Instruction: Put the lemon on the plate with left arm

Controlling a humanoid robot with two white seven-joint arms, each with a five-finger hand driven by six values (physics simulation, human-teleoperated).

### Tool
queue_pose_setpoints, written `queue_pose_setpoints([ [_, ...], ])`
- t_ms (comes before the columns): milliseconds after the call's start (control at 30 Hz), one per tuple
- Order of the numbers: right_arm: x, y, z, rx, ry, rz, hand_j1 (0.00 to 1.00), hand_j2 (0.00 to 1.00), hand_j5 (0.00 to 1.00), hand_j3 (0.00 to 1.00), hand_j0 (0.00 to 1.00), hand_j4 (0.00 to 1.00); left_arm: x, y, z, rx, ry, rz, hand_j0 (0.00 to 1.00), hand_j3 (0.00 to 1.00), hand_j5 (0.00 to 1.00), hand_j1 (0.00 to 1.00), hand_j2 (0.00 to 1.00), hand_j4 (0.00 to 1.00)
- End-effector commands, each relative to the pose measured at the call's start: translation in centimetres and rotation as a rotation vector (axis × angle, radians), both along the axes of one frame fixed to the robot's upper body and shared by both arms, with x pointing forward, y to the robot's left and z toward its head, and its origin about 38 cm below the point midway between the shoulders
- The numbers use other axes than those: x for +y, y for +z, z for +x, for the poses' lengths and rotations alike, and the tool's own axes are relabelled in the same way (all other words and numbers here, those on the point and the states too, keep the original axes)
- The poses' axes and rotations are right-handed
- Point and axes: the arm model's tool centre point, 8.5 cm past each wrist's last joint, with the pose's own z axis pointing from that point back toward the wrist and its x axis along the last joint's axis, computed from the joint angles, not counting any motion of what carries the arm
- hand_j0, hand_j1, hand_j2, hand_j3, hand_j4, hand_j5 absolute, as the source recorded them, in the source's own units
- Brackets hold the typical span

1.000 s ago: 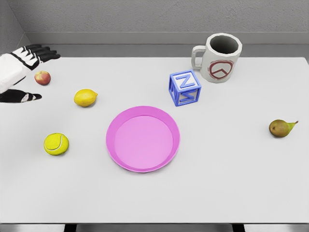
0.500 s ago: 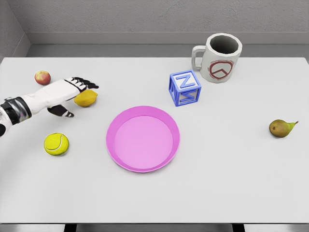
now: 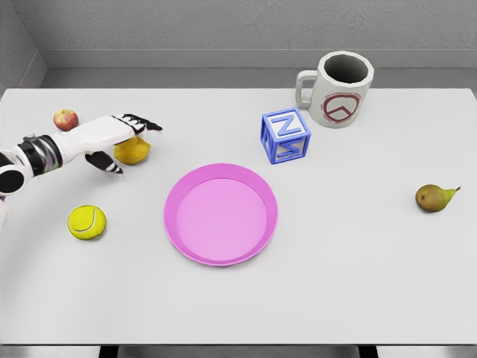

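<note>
Lemon [image 3: 134, 151], yellow and oval, lies partly under left hand [image 3: 119, 134].

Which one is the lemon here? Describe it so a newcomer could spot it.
Start at the pink plate in the table's middle and look to its upper left. The lemon lies there, partly under the left hand. It is oval and plain yellow, unlike the red apple and the seamed tennis ball nearby.

The lemon [image 3: 133, 151] lies directly under the left hand's fingers [image 3: 141, 123], the apple [image 3: 65, 119] behind them to the left. The plate [image 3: 220, 215] sits right of the fingers and nearer, the tennis ball [image 3: 86, 222] nearer and left, all on the surface [image 3: 358, 253].
</note>
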Motion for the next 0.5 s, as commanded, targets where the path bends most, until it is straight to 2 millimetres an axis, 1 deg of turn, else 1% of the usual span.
queue_pose_setpoints([
  [0,0.0,0.0,0.0,0.000,0.000,0.000,1.00,1.00,1.00,1.00,1.00,1.00,1.0,-1.0,0.1,0.034,0.032,0.000,1.00,1.00,1.00,1.00,1.00,1.00],
  [67,0.0,0.0,0.0,0.000,0.000,0.000,1.00,1.00,1.00,1.00,1.00,1.00,1.0,-0.9,0.1,0.033,0.029,0.001,1.00,1.00,1.00,1.00,1.00,1.00],
  [133,0.0,0.0,0.0,0.000,0.000,0.000,1.00,1.00,1.00,1.00,1.00,1.00,0.2,-1.4,0.0,0.045,0.008,0.011,1.00,1.00,1.00,1.00,1.00,1.00],
  [200,0.0,0.0,0.0,0.000,0.000,0.000,1.00,1.00,1.00,1.00,1.00,1.00,-0.5,-1.2,0.3,0.043,-0.007,0.015,1.00,1.00,1.00,1.00,1.00,1.00],
  [300,0.0,0.0,0.0,0.000,0.000,0.000,1.00,1.00,1.00,1.00,1.00,1.00,-0.5,-1.1,0.5,0.041,-0.008,0.028,1.00,1.00,1.00,1.00,1.00,1.00],
  [367,0.0,0.0,0.0,0.000,0.000,0.000,1.00,1.00,1.00,1.00,1.00,1.00,-0.4,-1.3,0.5,0.041,-0.007,0.049,0.93,0.93,0.93,0.93,0.93,0.93],
  [433,0.0,0.0,0.0,0.000,0.000,0.000,1.00,1.00,1.00,1.00,1.00,1.00,-0.2,-1.1,0.5,0.036,-0.004,0.054,0.82,0.82,0.82,0.82,0.82,0.82],
  [467,0.0,0.0,0.0,0.000,0.000,0.000,1.00,1.00,1.00,1.00,1.00,1.00,-0.1,-1.1,0.5,0.037,-0.003,0.056,0.79,0.79,0.79,0.79,0.79,0.79],
])
